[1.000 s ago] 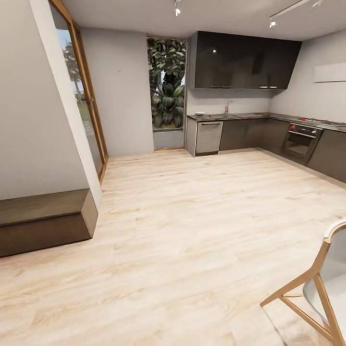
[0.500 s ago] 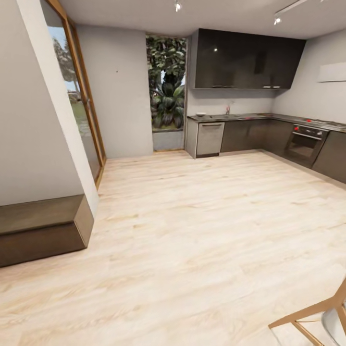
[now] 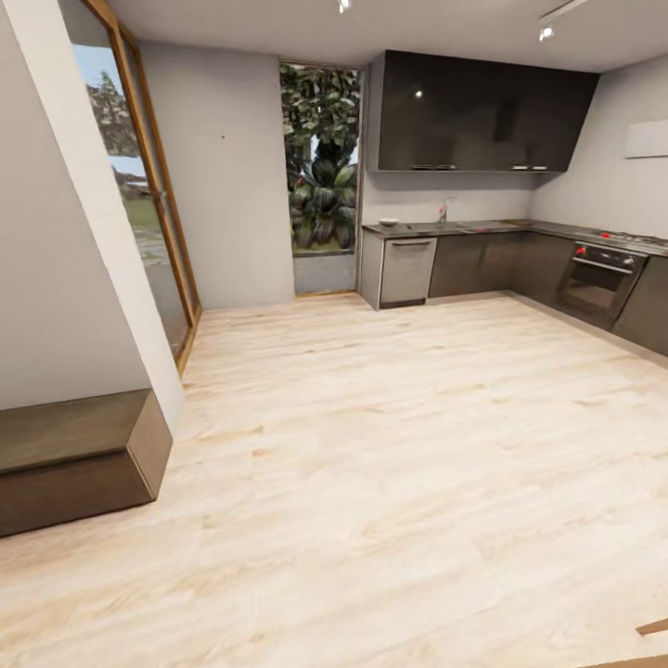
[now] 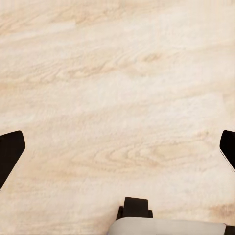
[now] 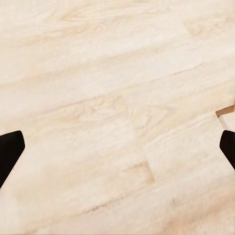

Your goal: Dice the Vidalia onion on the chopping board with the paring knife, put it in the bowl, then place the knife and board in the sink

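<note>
Across the pale wood floor (image 3: 371, 464), the sink (image 3: 443, 225) sits in the far countertop (image 3: 482, 225); the onion is too distant to make out (likely firm, slippery; grip its middle). Left gripper (image 4: 117, 152) and right gripper (image 5: 117, 152) fingers spread apart, empty.

Pale wood-plank floor (image 3: 390, 445) spreads out; beyond it stand a built-in oven (image 3: 596, 286), a dishwasher (image 3: 408, 270), and dark wall cabinets (image 3: 478, 113) above.
</note>
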Available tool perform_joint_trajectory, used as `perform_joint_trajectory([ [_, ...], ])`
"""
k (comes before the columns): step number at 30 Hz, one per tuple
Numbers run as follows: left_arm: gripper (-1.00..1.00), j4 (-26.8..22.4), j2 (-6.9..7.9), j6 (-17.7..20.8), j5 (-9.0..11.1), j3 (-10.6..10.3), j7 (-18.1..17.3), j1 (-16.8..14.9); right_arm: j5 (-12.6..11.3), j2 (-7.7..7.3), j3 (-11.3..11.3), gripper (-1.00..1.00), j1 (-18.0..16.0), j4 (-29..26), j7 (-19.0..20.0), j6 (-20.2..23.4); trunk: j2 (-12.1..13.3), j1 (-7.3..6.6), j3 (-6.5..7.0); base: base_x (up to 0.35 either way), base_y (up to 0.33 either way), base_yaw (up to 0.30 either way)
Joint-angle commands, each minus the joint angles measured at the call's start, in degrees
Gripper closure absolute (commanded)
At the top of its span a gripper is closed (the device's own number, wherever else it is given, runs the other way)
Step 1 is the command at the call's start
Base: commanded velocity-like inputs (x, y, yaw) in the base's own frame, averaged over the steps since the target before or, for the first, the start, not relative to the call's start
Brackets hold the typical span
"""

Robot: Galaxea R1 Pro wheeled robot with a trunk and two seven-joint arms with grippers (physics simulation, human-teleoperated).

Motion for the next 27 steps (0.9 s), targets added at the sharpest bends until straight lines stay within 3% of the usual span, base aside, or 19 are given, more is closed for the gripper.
perform_joint_trajectory([
  [1,-1.0,0.04,0.0,-0.18,0.13,-0.03,0.08,-0.04,0.01,0.01,0.02,-1.0,-0.03,0.03,-0.18,-0.16,-0.02,0.03,-0.05,0.31,0.0,0.0],
  [27,-1.0,0.04,0.0,-0.23,0.13,-0.04,0.08,-0.02,0.01,0.02,0.05,-1.0,-0.03,0.03,-0.17,-0.16,-0.02,0.03,-0.05,0.31,0.0,0.0],
])
